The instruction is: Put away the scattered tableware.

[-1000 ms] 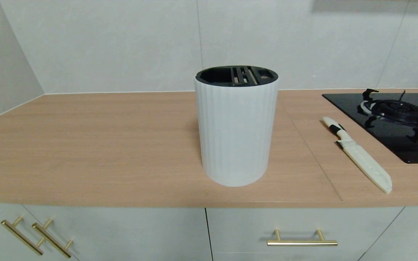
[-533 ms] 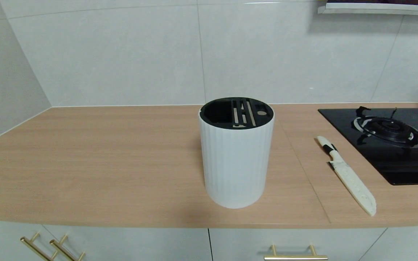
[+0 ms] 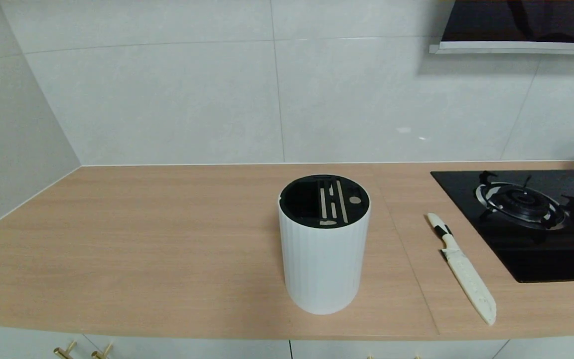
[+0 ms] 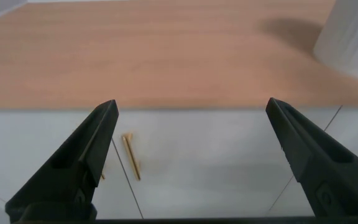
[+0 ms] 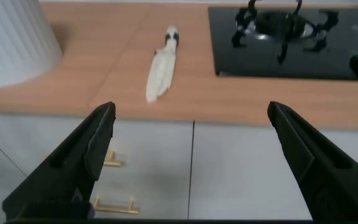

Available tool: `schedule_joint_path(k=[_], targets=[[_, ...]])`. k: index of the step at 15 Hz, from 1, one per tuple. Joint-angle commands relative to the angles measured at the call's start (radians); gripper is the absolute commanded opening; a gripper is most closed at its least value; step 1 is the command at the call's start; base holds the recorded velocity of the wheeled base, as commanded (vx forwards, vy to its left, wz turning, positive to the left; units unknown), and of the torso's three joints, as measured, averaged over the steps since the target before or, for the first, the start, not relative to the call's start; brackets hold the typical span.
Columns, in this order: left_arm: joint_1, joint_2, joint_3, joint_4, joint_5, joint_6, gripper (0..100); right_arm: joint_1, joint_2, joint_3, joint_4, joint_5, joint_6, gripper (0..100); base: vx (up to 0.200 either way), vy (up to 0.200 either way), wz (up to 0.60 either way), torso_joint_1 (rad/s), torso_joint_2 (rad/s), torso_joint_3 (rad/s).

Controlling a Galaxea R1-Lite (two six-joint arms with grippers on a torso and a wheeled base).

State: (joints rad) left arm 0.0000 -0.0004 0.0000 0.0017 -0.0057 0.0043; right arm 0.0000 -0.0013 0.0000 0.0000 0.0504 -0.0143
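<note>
Wooden tabletop [image 3: 167,239]: knife [image 3: 459,267] lies flat at lower right of head view, right of white holder [image 3: 324,259]; right end effector [image 5: 190,112] open, knife ahead of it, apart; left end effector [image 4: 191,106] open

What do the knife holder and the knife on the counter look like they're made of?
Knife holder: likely matte white plastic, ribbed wall, black slotted insert on top. Knife: cream speckled blade, possibly ceramic or coated; cream handle with black band, probably plastic.

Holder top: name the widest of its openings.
The large compartment, on the robot's left in the black top of the white holder. The others are narrow slots and one small round hole.
</note>
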Motion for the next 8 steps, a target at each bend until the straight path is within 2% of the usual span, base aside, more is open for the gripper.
schedule_joint_path(k=[1, 8], targets=[[0.0, 0.0, 0.0, 0.0, 0.0, 0.0, 100, 0.0, 0.001, 0.0, -0.002, 0.002, -0.001, 100, 0.0, 0.0, 0.0, 0.256, -0.55, -0.295], [0.0, 0.0, 0.0, 0.0, 0.0, 0.0, 100, 0.0, 0.001, 0.0, -0.002, 0.0, -0.001, 100, 0.0, 0.0, 0.0, 0.266, -0.57, -0.306]])
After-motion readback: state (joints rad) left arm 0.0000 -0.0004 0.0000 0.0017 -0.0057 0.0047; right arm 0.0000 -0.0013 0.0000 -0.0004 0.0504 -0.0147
